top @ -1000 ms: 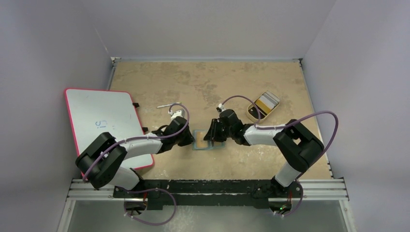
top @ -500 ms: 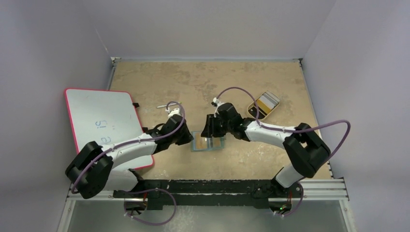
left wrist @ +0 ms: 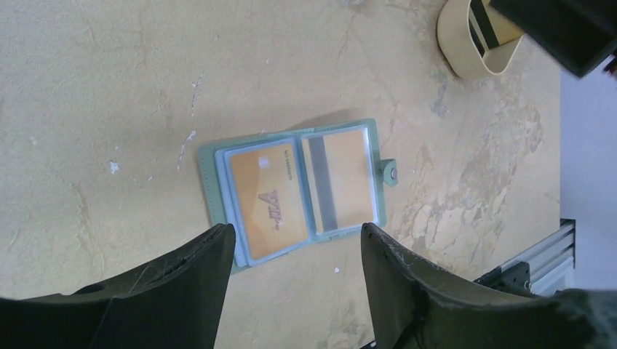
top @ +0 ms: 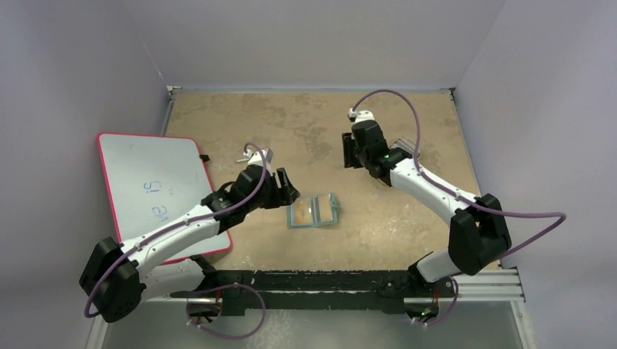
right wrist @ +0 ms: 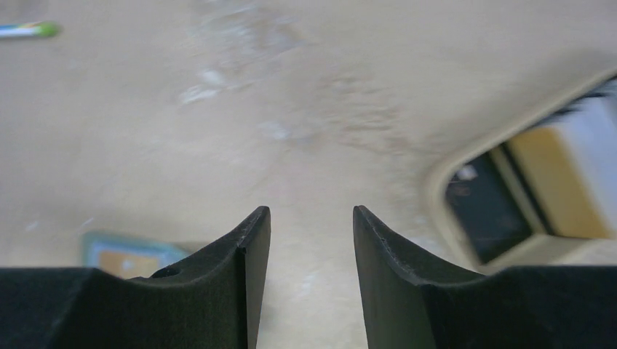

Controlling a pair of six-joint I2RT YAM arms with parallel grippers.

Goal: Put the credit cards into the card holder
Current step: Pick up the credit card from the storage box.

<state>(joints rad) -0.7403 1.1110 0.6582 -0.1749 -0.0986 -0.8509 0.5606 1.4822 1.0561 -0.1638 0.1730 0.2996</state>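
Note:
The card holder (left wrist: 298, 193) lies open on the table, grey-green with pale blue pockets and a snap button (left wrist: 393, 173). Each pocket holds a yellow-orange credit card: one marked VIP (left wrist: 265, 196), one showing its grey stripe (left wrist: 338, 182). In the top view the card holder (top: 313, 211) sits mid-table. My left gripper (left wrist: 297, 236) hovers open at its far left corner, empty. My right gripper (right wrist: 311, 214) is open and empty over bare table. A black card (right wrist: 487, 211) and a yellow-orange card (right wrist: 560, 182) lie in the tan tray (right wrist: 444, 182) to its right.
A pink-framed whiteboard (top: 153, 189) lies at the left, partly under my left arm. A green-tipped pen (right wrist: 29, 29) rests on the far table. The tan tray (left wrist: 476, 43) stands beyond the holder, mostly hidden under my right arm in the top view.
Both grippers let go of the card holder and opened. My left gripper rose. My right arm swung away to the far right, toward the tray.

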